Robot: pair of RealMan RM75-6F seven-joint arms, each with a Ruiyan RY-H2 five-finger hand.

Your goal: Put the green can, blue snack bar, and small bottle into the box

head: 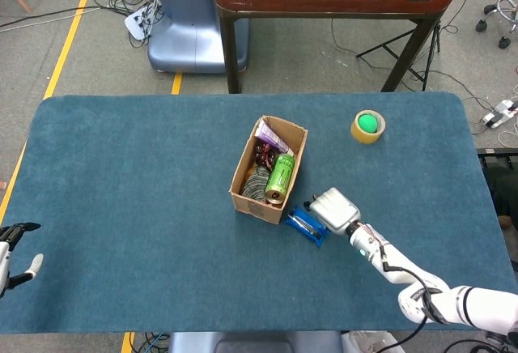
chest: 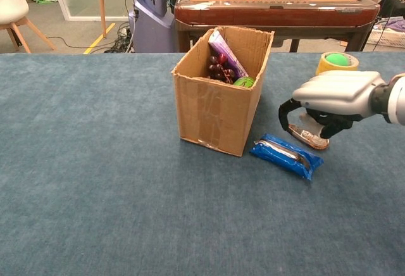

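Table: a blue felt table point(head: 146, 207) with an open cardboard box point(chest: 215, 108) near its middle.
Green can: the green can point(head: 280, 176) lies inside the box; the head view shows it full length, the chest view only a sliver of its top point(chest: 243, 81) over the rim.
Blue snack bar: the blue snack bar point(chest: 286, 156) lies on the felt just beside the box's near corner, untouched.
Small bottle: the small bottle point(chest: 310, 138) lies on its side beyond the bar. Only the chest view shows it; from the head camera the hand covers it.
Right hand: the right hand point(chest: 329, 102) arches palm-down over the bottle, fingers point(chest: 286, 112) curled downward around it. Whether they touch or grip it cannot be told.
Left hand: the left hand point(head: 10, 249) sits at the table's edge, partly cut off, fingers apart, holding nothing; absent from the chest view.
Elsewhere: a roll of yellow tape point(head: 367, 126) with something green in its core, well apart from the box.
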